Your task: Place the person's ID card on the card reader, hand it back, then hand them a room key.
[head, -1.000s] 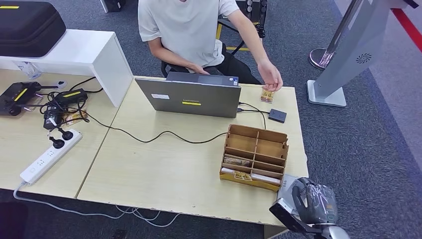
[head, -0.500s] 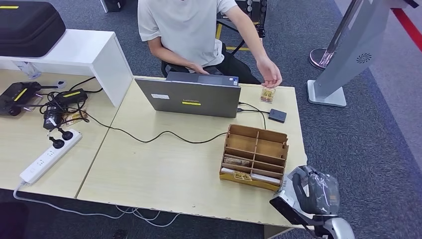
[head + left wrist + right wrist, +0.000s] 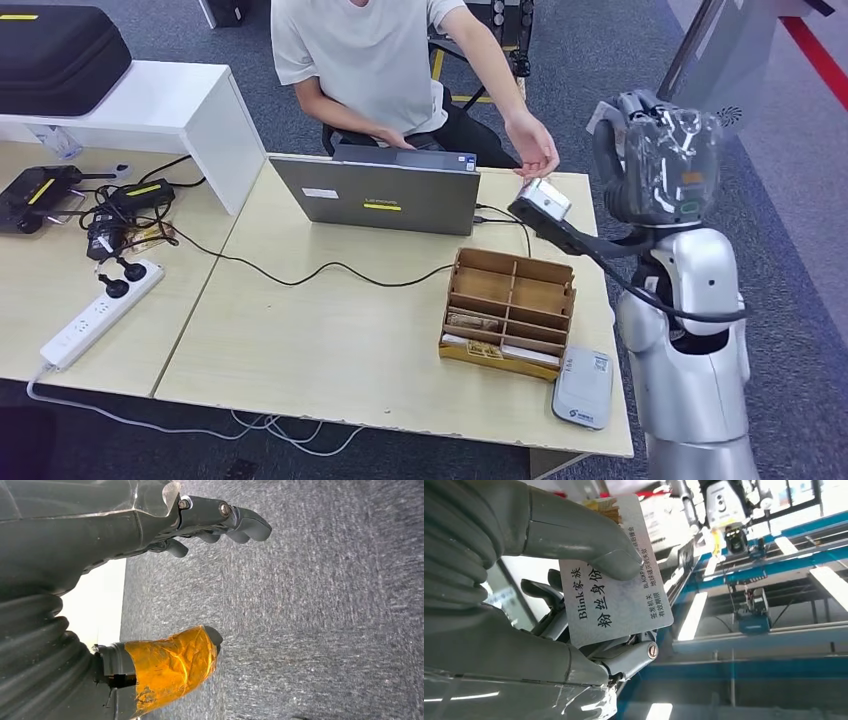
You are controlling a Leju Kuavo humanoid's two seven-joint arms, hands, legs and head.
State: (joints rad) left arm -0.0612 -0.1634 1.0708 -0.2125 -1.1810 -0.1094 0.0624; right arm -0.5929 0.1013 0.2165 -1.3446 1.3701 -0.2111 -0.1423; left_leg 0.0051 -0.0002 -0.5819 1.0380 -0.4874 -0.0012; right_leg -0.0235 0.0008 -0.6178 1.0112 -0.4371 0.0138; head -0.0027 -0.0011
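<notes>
The laptop (image 3: 385, 195) sits on the table (image 3: 330, 350). To the laptop's right, the person's hand (image 3: 535, 152) lies palm up. Further right, the right hand (image 3: 574, 605) pinches the ID card (image 3: 616, 580) under its thumb. The left hand (image 3: 165, 580) hangs over carpet, fingers apart, holding nothing.

"Blink" on ID card (image 3: 619, 595)

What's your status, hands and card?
Right hand pinches the ID card, raised near the person's open hand. Left hand holds nothing, over carpet. Card reader at table corner, unobstructed.
</notes>
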